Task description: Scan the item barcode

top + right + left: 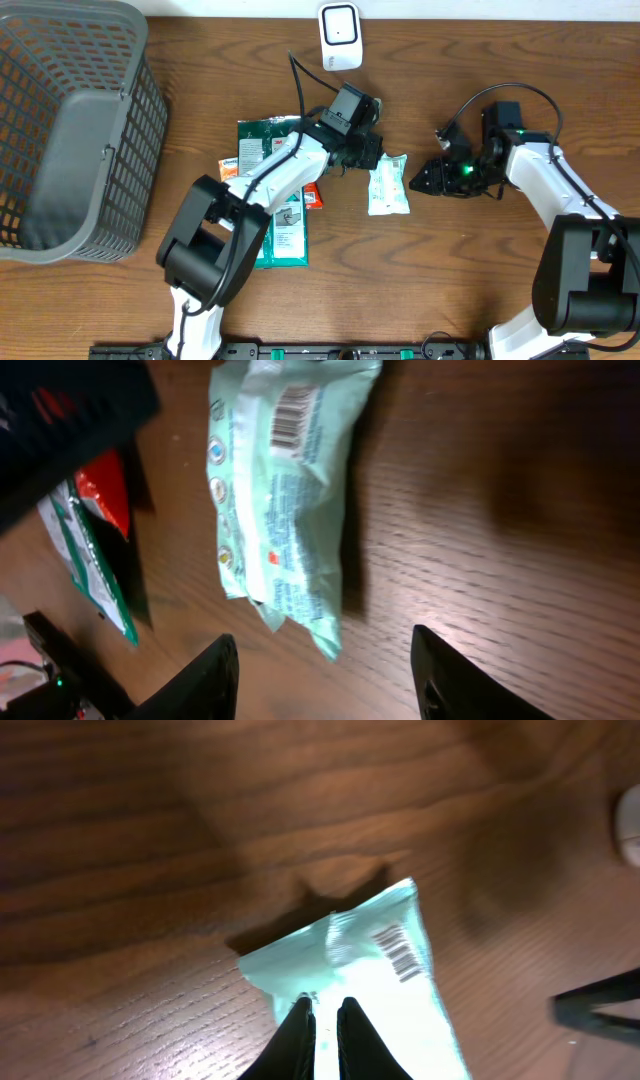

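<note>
Right wrist: mint pouch [285, 500], long axis straight out from wide-open R gripper [325, 675], barcode [292, 408] at far end; L gripper [322, 1008] pinched shut at its edge, grip unclear, as is whether pouch is up off table [520, 510].

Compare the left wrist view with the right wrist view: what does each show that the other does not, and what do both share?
Only the left wrist view: the left gripper with its fingertips closed on the edge of the mint-green packet, and a white object at the right edge.
Only the right wrist view: the right gripper with its fingers wide apart and nothing between them, plus a red packet and a green-and-white pack at the left.
Both: the mint-green packet with its barcode facing up, and the wooden table.
</note>
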`<state>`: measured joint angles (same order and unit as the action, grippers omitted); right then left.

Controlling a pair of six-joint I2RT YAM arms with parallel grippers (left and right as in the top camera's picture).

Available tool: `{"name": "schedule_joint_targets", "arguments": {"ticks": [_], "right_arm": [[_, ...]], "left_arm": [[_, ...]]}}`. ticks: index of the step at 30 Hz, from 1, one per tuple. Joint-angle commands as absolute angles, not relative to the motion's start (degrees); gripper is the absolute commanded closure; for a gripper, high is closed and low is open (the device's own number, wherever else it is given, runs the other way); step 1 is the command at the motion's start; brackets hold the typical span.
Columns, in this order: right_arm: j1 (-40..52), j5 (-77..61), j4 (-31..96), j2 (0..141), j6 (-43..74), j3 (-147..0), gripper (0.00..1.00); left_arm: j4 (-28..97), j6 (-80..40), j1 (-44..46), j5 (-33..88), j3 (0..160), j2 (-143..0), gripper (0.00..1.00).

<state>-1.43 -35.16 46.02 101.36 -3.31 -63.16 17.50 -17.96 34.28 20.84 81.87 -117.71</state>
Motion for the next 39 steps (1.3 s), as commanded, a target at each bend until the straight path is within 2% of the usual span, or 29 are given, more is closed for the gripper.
{"name": "schedule_joint_targets", "arguments": {"ticks": [1,15,26,39], "right_arm": [[-1.72,-36.27,45.43,101.36,-2.83,-62.63,0.49],[-1.69,-37.58,36.29,101.36,0.69,-54.81,0.48],[0.01,-53.12,10.26,101.36,16.16,-41.08,0.47],[0.16,-53.76,8.54,101.36,21.26,-40.99,0.45]], "left_arm": [[16.86,-17.61,34.33,24.91,82.74,-121.32,0.9],[19.4,-17.61,34.33,24.77,82.46,-126.41,0.9],[21.17,-17.58,34.37,21.76,81.19,-126.67,0.9],[21.12,-17.58,34.37,21.76,81.1,-126.67,0.89]]}}
